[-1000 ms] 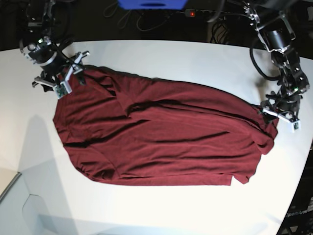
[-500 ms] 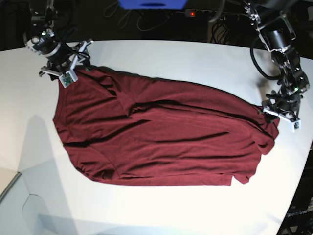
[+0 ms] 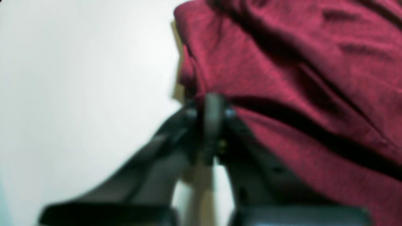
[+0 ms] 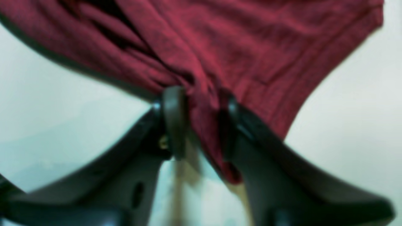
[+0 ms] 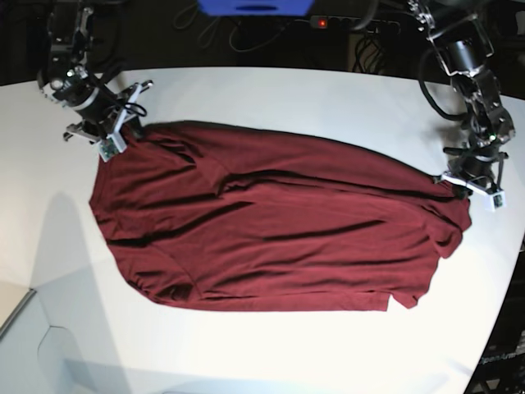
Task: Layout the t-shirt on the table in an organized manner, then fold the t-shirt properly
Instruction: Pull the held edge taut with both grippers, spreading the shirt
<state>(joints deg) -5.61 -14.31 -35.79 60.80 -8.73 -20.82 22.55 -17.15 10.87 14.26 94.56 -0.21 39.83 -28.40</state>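
Observation:
The maroon t-shirt (image 5: 271, 222) lies spread and wrinkled across the white table (image 5: 287, 90). My right gripper (image 5: 119, 138) is at the shirt's far-left corner. In the right wrist view the right gripper (image 4: 202, 100) is closing on a bunch of the t-shirt (image 4: 235, 40), which fills the gap between its fingers. My left gripper (image 5: 463, 187) is at the shirt's right edge. The left wrist view shows the left gripper (image 3: 209, 103) pinched shut on the edge of the t-shirt (image 3: 298, 62), with bare table (image 3: 78, 78) beside it.
A blue object (image 5: 254, 6) and a power strip with a red light (image 5: 321, 22) sit behind the table among cables. The table's curved edge runs down the right side (image 5: 504, 271). A lower grey surface (image 5: 16, 320) shows at the bottom left.
The left gripper has closed on the shirt, and the right is still closing. The right gripper shifted at the far-left corner, and the shirt's upper edge now runs straighter. The left gripper shifted slightly at the right edge.

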